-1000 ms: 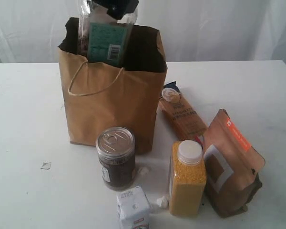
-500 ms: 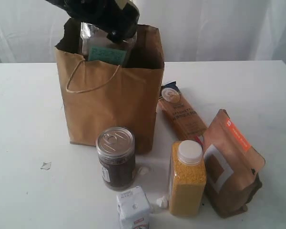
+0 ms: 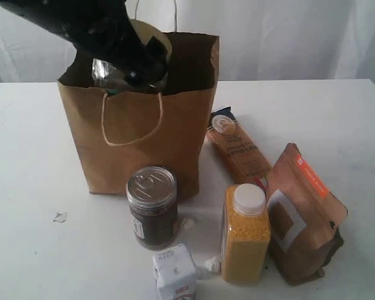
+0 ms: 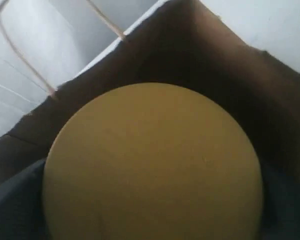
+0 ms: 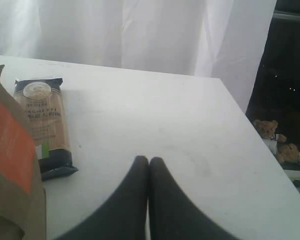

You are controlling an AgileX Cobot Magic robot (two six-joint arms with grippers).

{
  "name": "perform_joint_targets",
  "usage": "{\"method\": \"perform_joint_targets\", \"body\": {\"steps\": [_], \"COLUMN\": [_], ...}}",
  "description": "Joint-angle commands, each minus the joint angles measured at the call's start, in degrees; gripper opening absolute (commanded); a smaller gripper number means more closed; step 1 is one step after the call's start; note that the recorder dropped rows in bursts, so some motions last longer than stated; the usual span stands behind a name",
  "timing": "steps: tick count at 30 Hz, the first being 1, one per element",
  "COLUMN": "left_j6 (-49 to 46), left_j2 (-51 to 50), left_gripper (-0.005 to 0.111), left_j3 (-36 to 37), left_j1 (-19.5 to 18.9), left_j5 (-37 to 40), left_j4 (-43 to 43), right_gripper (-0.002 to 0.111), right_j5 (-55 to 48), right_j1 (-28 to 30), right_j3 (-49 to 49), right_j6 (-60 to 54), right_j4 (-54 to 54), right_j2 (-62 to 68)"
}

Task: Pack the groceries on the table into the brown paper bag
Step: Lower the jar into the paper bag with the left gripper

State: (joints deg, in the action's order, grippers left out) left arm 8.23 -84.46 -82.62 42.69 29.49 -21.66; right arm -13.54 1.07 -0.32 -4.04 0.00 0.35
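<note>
The white carton (image 3: 175, 273), yellow-grain bottle (image 3: 245, 236), orange-labelled pouch (image 3: 303, 215) and dark silver-topped jar (image 3: 152, 209) sit nearest on the table (image 3: 25, 187), with the spaghetti packet (image 3: 239, 150) behind. Farther back, the left gripper (image 3: 137, 64) seemingly clasps the olive-lidded jar (image 4: 152, 165) in the mouth of the brown paper bag (image 3: 137, 140). The right gripper (image 5: 148, 162) is pinched closed.

White fabric curtain (image 3: 287, 37) across far side. Pale crumpled scrap (image 3: 60, 217) near left. Tiny white lump (image 3: 212, 264) near centre. Two small brown teddy bears (image 5: 270, 131).
</note>
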Motion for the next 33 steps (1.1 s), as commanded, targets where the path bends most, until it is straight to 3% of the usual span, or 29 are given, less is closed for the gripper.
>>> {"method": "perform_joint_targets", "body": {"steps": [1, 19, 28, 33], "left_j6": [-0.3, -0.3, -0.3, -0.3], "left_j2": [1.1, 1.1, 1.9, 1.8], "left_gripper": [0.0, 0.0, 0.0, 0.0], "left_j3": [2.1, 2.6, 2.6, 2.6], "left_j1": [0.2, -4.9, -4.9, -7.9], "left_j5": [-4.0, -4.8, -7.6, -9.0], "left_j4": [-0.2, 0.7, 1.5, 2.4], "right_gripper": [0.0, 0.0, 0.0, 0.0], "right_j5": [0.4, 0.4, 0.4, 0.4], "right_j1": [0.2, 0.2, 0.2, 0.2], "right_j3": [0.3, 0.3, 0.3, 0.3], "right_j6": [-0.3, -0.3, -0.3, -0.3], "right_j4": [0.0, 0.0, 0.0, 0.0], "right_j2": [-0.4, -0.4, -0.4, -0.4]}}
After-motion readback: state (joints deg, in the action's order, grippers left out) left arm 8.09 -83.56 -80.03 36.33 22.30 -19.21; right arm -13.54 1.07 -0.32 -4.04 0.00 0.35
